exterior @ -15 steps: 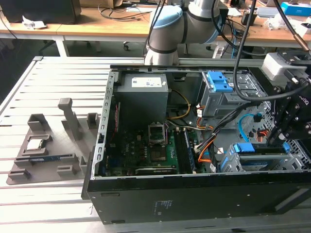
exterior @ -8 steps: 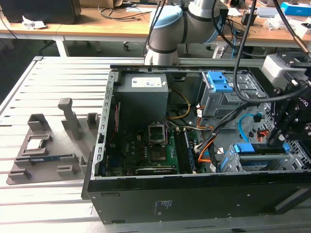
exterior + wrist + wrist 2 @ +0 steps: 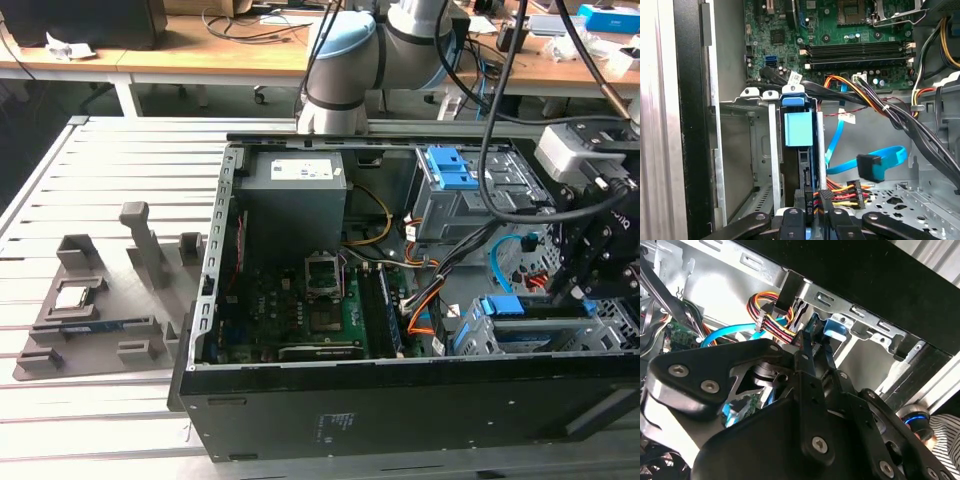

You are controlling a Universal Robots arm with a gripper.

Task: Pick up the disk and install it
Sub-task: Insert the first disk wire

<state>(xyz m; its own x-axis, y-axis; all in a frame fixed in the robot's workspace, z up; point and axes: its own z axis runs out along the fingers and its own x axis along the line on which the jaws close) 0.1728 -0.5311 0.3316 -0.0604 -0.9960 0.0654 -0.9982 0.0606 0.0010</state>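
Observation:
The disk stands on edge in the grey drive bay at the case's front corner, on the exterior view's right. Its blue carrier end faces the motherboard, and the dark body runs back between the bay's metal walls. My gripper hangs over the bay's far end. In both wrist views its two thin black fingers stand close together, shut on the disk's blue side rail. The gripper sits right beside a bundle of coloured power wires.
The open black case holds a motherboard, a power supply and an upper bay with blue latches. Blue data cable and black cables lie beside the bay. A grey fixture with a square chip sits outside.

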